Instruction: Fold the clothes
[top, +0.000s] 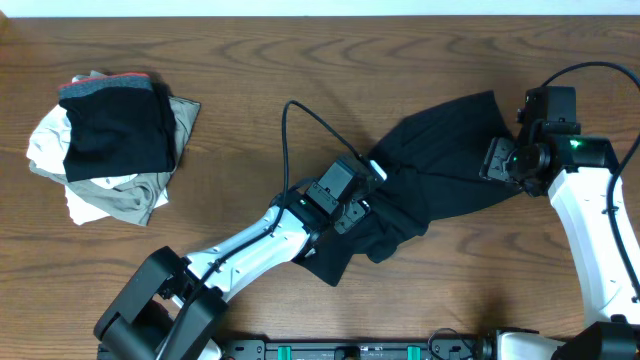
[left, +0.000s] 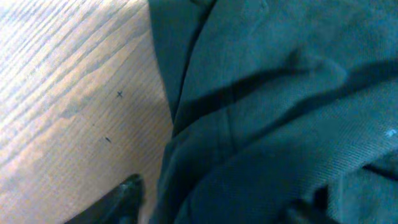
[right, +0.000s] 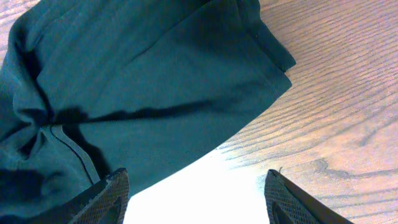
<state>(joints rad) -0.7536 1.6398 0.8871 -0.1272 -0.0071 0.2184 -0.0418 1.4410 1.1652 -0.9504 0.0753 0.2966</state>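
Clothes lay crumpled right of the table's centre, reaching toward its right edge; left gripper fingers stood apart, straddling the fabric edge; right gripper fingers were spread, hem corner just ahead of them; garment pile sat near the far-left corner.

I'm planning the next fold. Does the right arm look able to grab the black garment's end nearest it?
Probably yes: the right gripper hangs open beside the black garment, nothing on the table between them.
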